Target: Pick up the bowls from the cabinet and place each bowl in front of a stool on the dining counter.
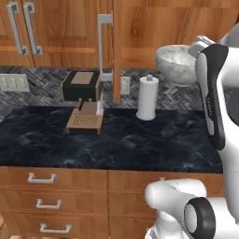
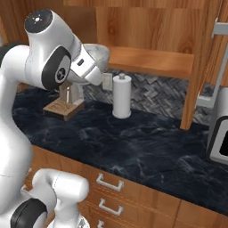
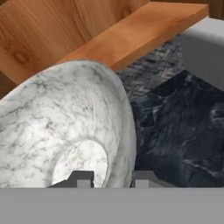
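You've got the stone-grey bowl (image 3: 65, 131) in the gripper (image 3: 111, 179) right now: the two fingers pinch its rim, one inside the bowl and one outside, jaws drawn in narrow around that thin wall. In the left base view the bowl (image 1: 177, 63) hangs in the air just in front of the open cabinet (image 1: 177, 28), above the black counter (image 1: 116, 140) and off to the side of the paper towel roll (image 1: 148, 98). From the right base view you can see it (image 2: 99, 53) tucked behind your forearm, level with the wooden shelf (image 2: 151, 60) and clear of it.

So the step in hand, as I read it, is the carry: the bowl looks lifted free of the shelf and it's yours. What comes next is getting it out and away. Pull back from the cabinet, mind the open door (image 1: 106, 46) with its silver handle on one side and the coffee machine (image 1: 83, 100) below, then turn the base toward the dining counter. A rim pinch on a deep bowl can let it swing, so go smoothly and keep it level. I can't see the stools or the second bowl from here, so you'll need to find them once you turn.
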Tool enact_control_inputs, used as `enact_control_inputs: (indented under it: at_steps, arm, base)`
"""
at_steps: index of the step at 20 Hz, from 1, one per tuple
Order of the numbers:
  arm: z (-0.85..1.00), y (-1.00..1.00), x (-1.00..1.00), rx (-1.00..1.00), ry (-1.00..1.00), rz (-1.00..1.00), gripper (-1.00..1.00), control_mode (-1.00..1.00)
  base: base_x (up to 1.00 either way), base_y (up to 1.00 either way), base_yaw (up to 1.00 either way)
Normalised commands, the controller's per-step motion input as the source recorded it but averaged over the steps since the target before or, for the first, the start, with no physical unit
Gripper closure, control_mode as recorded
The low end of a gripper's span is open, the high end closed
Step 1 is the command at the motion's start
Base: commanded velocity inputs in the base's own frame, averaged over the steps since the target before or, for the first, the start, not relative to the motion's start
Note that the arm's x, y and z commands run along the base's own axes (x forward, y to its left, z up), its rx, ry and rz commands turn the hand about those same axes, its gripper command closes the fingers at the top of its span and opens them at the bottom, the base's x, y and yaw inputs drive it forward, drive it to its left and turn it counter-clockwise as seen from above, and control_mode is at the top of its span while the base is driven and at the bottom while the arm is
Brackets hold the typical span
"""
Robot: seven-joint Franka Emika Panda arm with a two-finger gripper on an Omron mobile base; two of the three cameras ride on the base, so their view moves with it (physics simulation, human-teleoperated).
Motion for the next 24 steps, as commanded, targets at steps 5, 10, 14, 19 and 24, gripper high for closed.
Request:
enact_control_inputs:
  at_steps: [5,10,14,19,24]
  arm:
    - [0.0,0.0,0.0,0.0,0.0,0.0,1.0,1.0]
    - [0.0,0.0,0.0,0.0,0.0,0.0,1.0,1.0]
    - [0.0,0.0,0.0,0.0,0.0,0.0,1.0,1.0]
    - [0.0,0.0,0.0,0.0,0.0,0.0,1.0,1.0]
    - [0.0,0.0,0.0,0.0,0.0,0.0,1.0,1.0]
  base:
    - [-0.99,0.0,0.0]
    - [-0.95,0.04,0.0]
    - [-0.71,0.21,-0.06]
    - [-0.68,0.12,-0.26]
    - [-0.23,0.33,-0.45]
